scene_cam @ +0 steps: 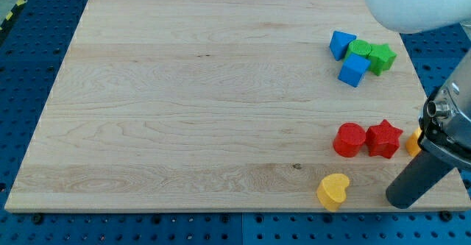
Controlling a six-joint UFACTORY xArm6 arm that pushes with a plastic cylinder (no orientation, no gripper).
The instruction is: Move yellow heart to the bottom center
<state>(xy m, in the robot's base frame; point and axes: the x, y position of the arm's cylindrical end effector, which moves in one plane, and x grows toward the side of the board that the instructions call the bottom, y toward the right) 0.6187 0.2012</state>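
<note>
The yellow heart [333, 190] lies near the board's bottom edge, right of centre. My tip [402, 199] rests on the board to the heart's right, about a block's width away from it and not touching. The dark rod rises from it toward the view's right edge.
A red cylinder [349, 140] and a red star [383, 138] sit just above the heart and tip. An orange block [414, 142] peeks out beside the rod. Two blue blocks [341, 44] [354, 70], a green cylinder [360, 49] and a green star [381, 57] cluster at upper right.
</note>
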